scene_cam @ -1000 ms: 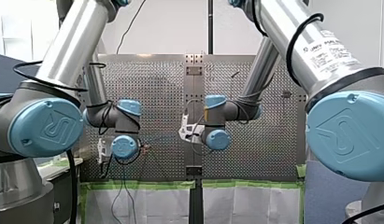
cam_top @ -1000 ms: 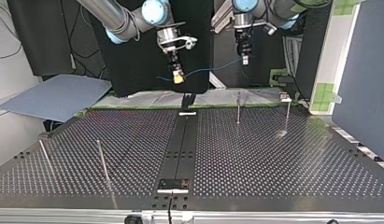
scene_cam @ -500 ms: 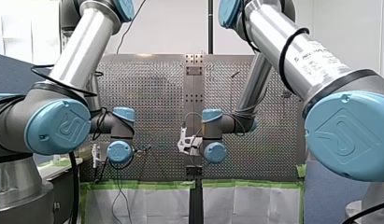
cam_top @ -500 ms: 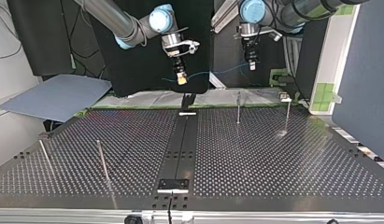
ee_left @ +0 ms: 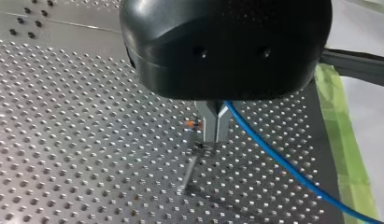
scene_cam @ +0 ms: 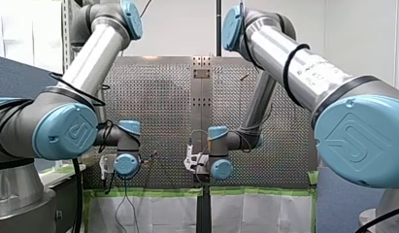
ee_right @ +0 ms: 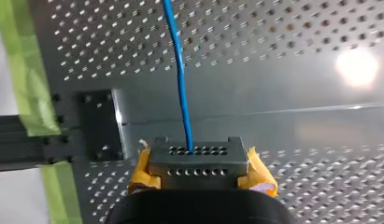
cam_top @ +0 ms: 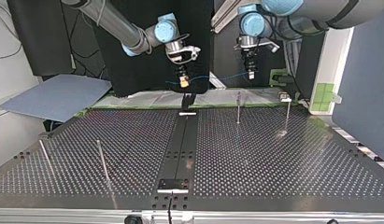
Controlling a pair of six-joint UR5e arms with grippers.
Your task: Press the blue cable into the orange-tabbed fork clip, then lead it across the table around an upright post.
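Perforated steel covers the bench [cam_top: 273, 163], which a black centre strip [cam_top: 182, 140] splits from its far edge to its near edge in the top view. Green tape [ee_left: 341, 140] lines the edge nearest my arm bases, and both of my end effectors hang above that edge.

My right end effector [ee_right: 198, 161] is closed on the blue cable [ee_right: 180, 70]. The cable leaves the middle of the grey fingertip block, with the yellow pads [ee_right: 258, 171] on either side of it, and runs straight ahead over the perforated plate.

In the top view the cable is strung in the air from there to my left end effector [cam_top: 250, 72], sagging slightly and clear of the bench. The metal fingers [ee_left: 209, 122] of my left end effector are drawn together, gripping the cable. It comes out at their side and trails off toward the taped edge.

A thin upright post [ee_left: 190, 170] stands just under those fingers. A small orange tab [ee_left: 193, 124] shows just beside them, too small to make out further. Near the opposite edge of the bench stand two more posts [cam_top: 102, 161], close to one corner.
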